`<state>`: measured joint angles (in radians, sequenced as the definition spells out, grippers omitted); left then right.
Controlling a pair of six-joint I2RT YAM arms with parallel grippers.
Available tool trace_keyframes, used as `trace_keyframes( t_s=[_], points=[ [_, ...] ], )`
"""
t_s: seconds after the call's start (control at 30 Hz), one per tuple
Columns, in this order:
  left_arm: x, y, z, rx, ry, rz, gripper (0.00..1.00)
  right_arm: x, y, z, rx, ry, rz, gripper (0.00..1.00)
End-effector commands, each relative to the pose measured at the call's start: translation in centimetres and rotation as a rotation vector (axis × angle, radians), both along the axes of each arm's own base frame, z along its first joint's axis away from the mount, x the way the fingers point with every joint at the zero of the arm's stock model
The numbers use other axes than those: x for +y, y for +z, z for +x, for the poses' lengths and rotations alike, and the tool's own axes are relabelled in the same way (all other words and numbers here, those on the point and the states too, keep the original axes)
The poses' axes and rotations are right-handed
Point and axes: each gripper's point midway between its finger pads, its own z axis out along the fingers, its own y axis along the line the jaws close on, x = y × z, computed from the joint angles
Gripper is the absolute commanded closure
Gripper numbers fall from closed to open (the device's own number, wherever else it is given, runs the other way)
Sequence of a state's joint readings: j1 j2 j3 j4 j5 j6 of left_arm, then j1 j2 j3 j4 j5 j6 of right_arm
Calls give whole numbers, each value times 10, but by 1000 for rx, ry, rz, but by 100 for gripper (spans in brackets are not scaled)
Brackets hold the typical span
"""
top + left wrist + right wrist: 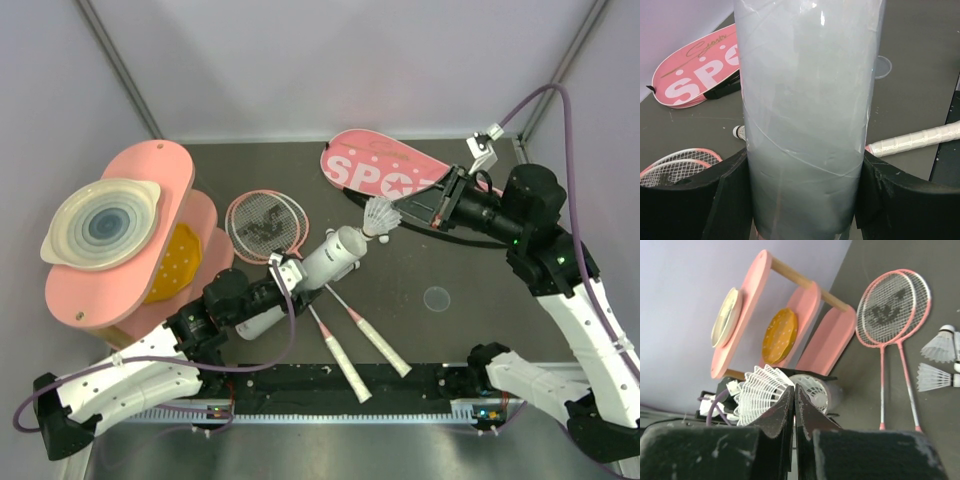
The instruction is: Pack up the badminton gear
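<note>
My left gripper point(298, 272) is shut on the long white tube point(325, 262) and holds it tilted, open end toward the right arm; in the left wrist view the tube point(805, 100) fills the space between the black fingers point(730, 200). My right gripper point(408, 212) is shut on the skirt of a white shuttlecock point(380, 216), held just off the tube mouth. The right wrist view shows this shuttlecock point(757, 392) and another inside the tube point(812, 392). Two pink rackets point(265, 222) lie side by side under the tube. The pink SPORT bag point(385, 168) lies at the back.
A pink rounded rack point(130, 290) with a white ringed dish point(100, 225) and a yellow disc point(175, 262) stands at the left. A small clear round lid point(437, 297) lies on the mat. Three loose shuttlecocks point(940, 345) lie near the rackets.
</note>
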<state>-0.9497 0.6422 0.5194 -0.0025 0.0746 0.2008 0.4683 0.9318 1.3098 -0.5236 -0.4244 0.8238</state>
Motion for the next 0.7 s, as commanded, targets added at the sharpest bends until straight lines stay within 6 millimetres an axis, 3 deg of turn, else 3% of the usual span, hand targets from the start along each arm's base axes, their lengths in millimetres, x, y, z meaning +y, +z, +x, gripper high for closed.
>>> trace_keyframes(
  t_s=[0.0, 0.23, 0.4, 0.5, 0.63, 0.67],
  points=[
    [-4, 24, 0, -64, -21, -74, 86, 12, 21, -17, -32, 112, 101, 100],
    [-5, 28, -3, -63, -33, -92, 86, 40, -12, -20, 46, 186, 133, 100],
    [-3, 32, -4, -77, -31, -114, 86, 42, -36, -12, 43, 154, 49, 100],
    [-2, 35, -5, -84, -31, -120, 86, 44, -48, -15, 30, 199, -27, 87],
    [-2, 35, -5, -85, -33, -119, 86, 45, -60, -20, 30, 276, -130, 53],
    [-3, 35, -4, -87, -33, -117, 86, 44, -64, -21, 34, 287, -168, 50]
  ],
)
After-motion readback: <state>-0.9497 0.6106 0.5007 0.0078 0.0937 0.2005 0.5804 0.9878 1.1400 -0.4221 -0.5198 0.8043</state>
